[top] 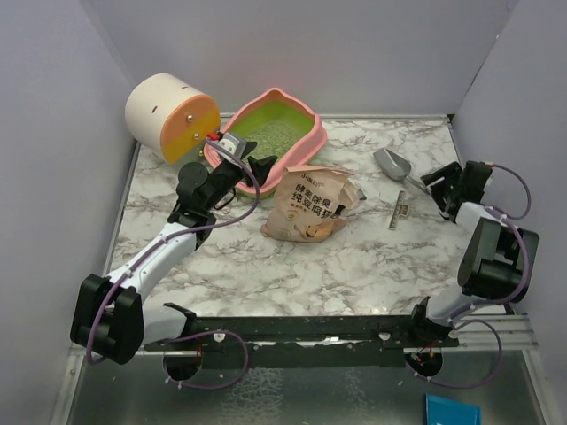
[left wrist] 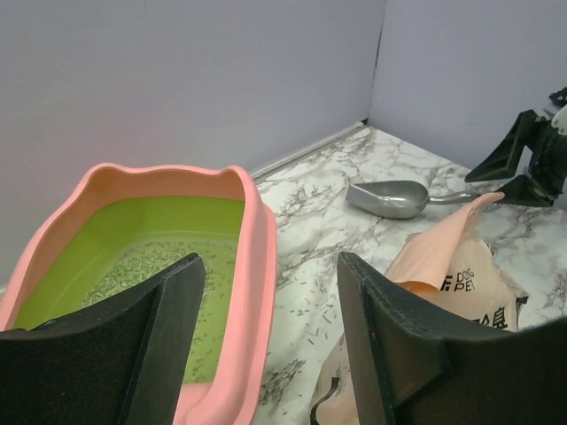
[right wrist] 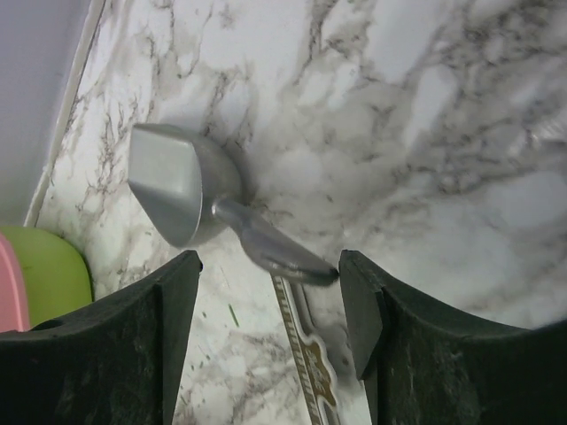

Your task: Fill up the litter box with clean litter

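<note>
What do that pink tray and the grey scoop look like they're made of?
The litter box looks like moulded plastic: a smooth, slightly glossy pink rim and a lime-green inside. The scoop looks like metal, perhaps brushed steel or aluminium, judging by its dull grey sheen and soft highlights.

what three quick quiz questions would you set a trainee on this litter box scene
1. True or false: the grey metal scoop lies inside the pink wavy-rimmed plastic litter box.
2. Which fingers are open right by the scoop's handle? A. left fingers B. right fingers
3. Fill in: the clean litter granules lie on the box's ____ floor.
Key: 1 false, it lies on the table; 2 B; 3 lime-green.
</note>
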Controlling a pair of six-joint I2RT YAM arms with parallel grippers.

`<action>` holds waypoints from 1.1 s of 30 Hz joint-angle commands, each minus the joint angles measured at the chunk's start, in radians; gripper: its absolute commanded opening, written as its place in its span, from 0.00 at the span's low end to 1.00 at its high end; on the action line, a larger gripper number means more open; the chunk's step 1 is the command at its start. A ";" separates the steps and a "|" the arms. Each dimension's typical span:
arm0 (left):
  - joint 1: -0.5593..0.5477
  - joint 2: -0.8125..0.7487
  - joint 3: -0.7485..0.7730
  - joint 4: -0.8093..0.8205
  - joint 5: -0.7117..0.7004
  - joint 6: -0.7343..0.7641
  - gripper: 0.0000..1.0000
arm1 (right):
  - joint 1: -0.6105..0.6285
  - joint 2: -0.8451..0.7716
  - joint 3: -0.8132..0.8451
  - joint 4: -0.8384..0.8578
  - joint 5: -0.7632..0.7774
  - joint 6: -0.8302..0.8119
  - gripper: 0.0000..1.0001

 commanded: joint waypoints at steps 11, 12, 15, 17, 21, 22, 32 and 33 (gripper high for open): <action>0.022 0.043 0.103 -0.063 0.302 -0.033 0.68 | -0.020 -0.519 -0.272 0.042 -0.424 -0.230 0.58; 0.031 0.056 0.120 -0.064 0.356 -0.051 0.68 | -0.020 -0.527 -0.281 0.057 -0.464 -0.236 0.57; 0.054 0.123 0.177 -0.063 0.534 -0.120 0.68 | -0.020 -0.538 -0.252 0.002 -0.501 -0.294 0.56; 0.055 0.168 0.206 -0.063 0.598 -0.155 0.68 | -0.020 -0.533 -0.208 -0.069 -0.515 -0.355 0.56; 0.052 0.251 0.251 -0.061 0.703 -0.214 0.65 | -0.020 -0.545 -0.183 -0.101 -0.545 -0.371 0.56; 0.050 0.267 0.264 -0.059 0.725 -0.224 0.64 | -0.020 -0.550 -0.191 -0.078 -0.565 -0.355 0.56; -0.030 0.448 0.413 -0.059 0.747 -0.240 0.61 | -0.018 -0.560 -0.180 -0.061 -0.662 -0.340 0.54; -0.039 0.472 0.430 -0.058 0.751 -0.244 0.61 | -0.018 -0.558 -0.179 -0.059 -0.668 -0.338 0.54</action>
